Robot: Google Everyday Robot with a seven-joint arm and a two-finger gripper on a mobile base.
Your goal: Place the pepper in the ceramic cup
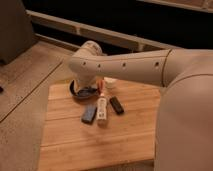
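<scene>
My gripper (83,84) hangs below the pale wrist at the back left of the wooden board (70,145). It points down over the dark glossy bowl (86,93) and stands open. The ceramic cup (110,81) is a small white round cup just right of the bowl, half hidden behind my forearm. The pepper is out of view; I cannot tell whether it lies in the bowl under the gripper.
A white bottle (102,110) with a reddish tip lies mid-board, pointing at the bowl. A dark blue block (89,114) sits to its left and a black bar (116,104) to its right. My big arm covers the right side. Speckled floor surrounds the board.
</scene>
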